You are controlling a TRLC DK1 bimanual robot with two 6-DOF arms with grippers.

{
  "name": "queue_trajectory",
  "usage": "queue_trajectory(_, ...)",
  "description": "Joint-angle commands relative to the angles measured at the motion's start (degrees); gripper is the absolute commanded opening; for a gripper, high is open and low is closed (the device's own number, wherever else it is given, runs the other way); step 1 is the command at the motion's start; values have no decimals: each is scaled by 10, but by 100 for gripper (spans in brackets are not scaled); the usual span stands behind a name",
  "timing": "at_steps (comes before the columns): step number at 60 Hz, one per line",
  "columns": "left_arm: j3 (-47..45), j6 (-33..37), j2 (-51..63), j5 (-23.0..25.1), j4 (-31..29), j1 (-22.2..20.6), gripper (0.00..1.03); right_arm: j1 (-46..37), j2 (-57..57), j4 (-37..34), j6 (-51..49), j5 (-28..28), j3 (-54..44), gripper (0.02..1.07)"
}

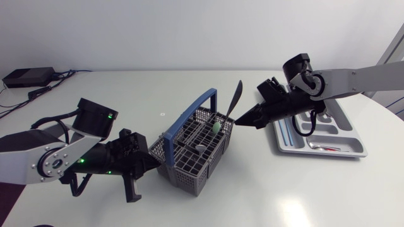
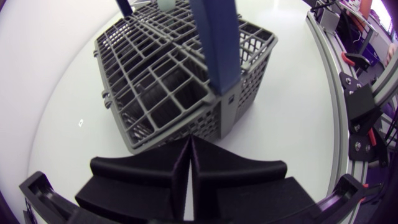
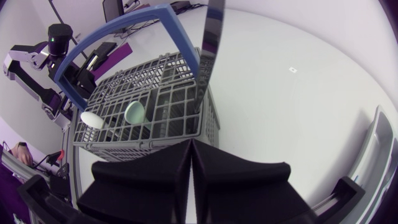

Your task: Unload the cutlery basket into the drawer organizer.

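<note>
Both left tool (image 1: 154,162) and right tool (image 1: 240,122) closed and empty, beside the basket (image 1: 189,165) on white table (image 1: 265,189).

Head view looks down on table (image 1: 284,189), both wrist views close on basket (image 1: 189,170) from opposite ends

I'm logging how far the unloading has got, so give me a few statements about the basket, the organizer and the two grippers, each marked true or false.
1. The left gripper and the right gripper are both shut with nothing between their fingers. True.
2. The cutlery basket is empty. False: a black utensil and a pale green utensil stand in it.
3. The basket's handle is blue. True.
4. The drawer organizer lies beside the left arm. False: it lies on the right arm's side, partly under that arm.
</note>
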Motion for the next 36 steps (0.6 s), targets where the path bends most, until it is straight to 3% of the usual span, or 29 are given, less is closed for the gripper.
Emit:
queue_trajectory(1,15,13,24,-5,12,18,7,-9,18,13,18,4,22,7)
queue_trajectory(19,43,15,73,-7,42,37,7,-10,65,38,47,28,68,7)
queue_trajectory(36,65,10,96,-7,56,36,7,5,41,40,46,27,24,7)
